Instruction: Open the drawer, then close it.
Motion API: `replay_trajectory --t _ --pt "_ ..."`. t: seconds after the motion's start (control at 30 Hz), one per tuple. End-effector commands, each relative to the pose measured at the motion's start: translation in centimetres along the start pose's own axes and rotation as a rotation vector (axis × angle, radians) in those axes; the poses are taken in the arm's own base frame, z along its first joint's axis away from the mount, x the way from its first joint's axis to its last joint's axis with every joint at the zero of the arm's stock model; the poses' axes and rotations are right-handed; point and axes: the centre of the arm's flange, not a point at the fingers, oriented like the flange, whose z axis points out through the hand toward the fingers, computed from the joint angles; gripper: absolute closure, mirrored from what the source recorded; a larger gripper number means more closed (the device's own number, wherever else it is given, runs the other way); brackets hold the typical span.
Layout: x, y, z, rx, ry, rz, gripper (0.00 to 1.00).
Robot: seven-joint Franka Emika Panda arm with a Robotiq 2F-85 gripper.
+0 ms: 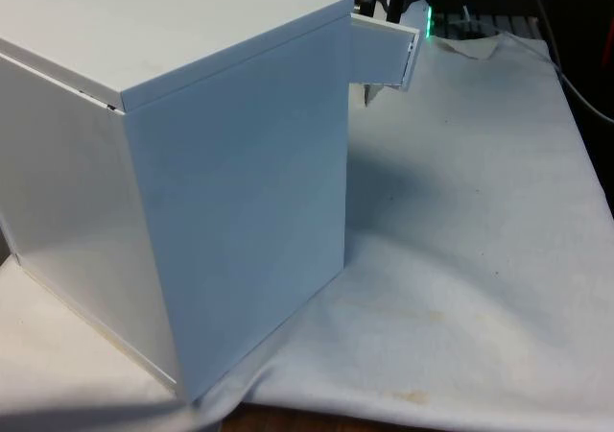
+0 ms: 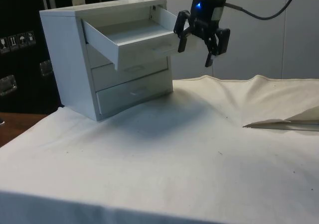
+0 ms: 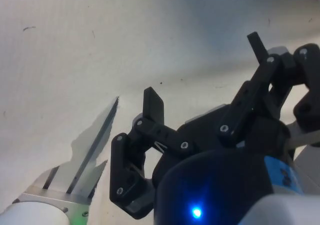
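Note:
A white chest of drawers (image 2: 70,59) stands on the cloth with its top drawer (image 2: 130,37) pulled well out. The two lower drawers (image 2: 132,82) are shut. In the front view the chest (image 1: 192,163) turns its back and side to the camera, and the open drawer (image 1: 382,53) juts out towards the front view's right. My gripper (image 2: 194,56) hangs open just past the open drawer's front, fingers pointing down, holding nothing. In the wrist view the gripper (image 3: 205,75) has only white cloth between its black fingers (image 3: 152,105).
The white cloth (image 2: 174,149) spreads out in front of the chest. It rises in a fold (image 2: 271,119) on the side away from the chest. A dark cable (image 1: 566,58) runs along the cloth's edge at the front view's right.

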Motion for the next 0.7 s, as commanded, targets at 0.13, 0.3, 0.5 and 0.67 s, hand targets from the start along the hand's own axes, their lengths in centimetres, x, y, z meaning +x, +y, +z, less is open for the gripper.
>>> replay_trajectory --t 0.13,0.3,0.5,0.67 --pt "0.0 -0.1 0.2 0.004 -0.002 -0.001 0.00" --pt "0.1 -0.2 0.4 -0.003 -0.007 -0.003 0.00" --pt "0.1 -0.2 0.6 0.004 -0.010 -0.004 0.00" --pt "0.2 -0.2 1.0 0.012 -0.016 -0.007 0.00"
